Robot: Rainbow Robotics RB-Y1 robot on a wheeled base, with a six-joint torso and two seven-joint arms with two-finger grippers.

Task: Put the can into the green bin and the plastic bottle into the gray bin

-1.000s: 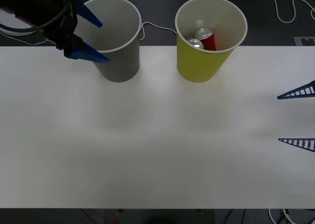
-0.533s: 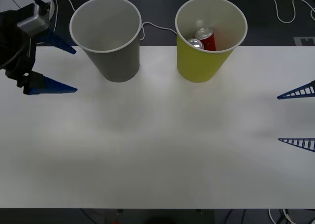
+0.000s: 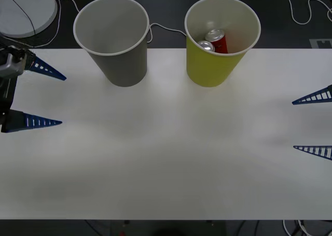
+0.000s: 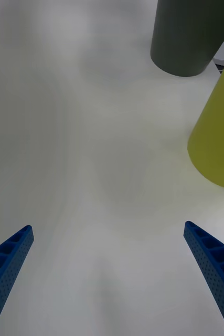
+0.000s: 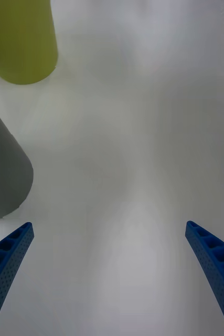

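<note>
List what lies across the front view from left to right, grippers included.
left gripper → gray bin → green bin, with two cans inside it → right gripper

The table (image 3: 166,158) before me is a plain white surface spanning nearly the full width of the front view. Two items stand directly on it, both upright, both at the far edge. The gray bin (image 3: 118,44) stands left of centre along that edge. The green bin (image 3: 218,46) stands right of centre along the same edge, beside the gray bin but apart from it, with a strip of bare table between their bases. My right wrist view shows both bases (image 4: 188,39) (image 4: 219,142) seated flat on the white surface. My left wrist view shows the same two bases (image 5: 4,173) (image 5: 22,42).
</note>
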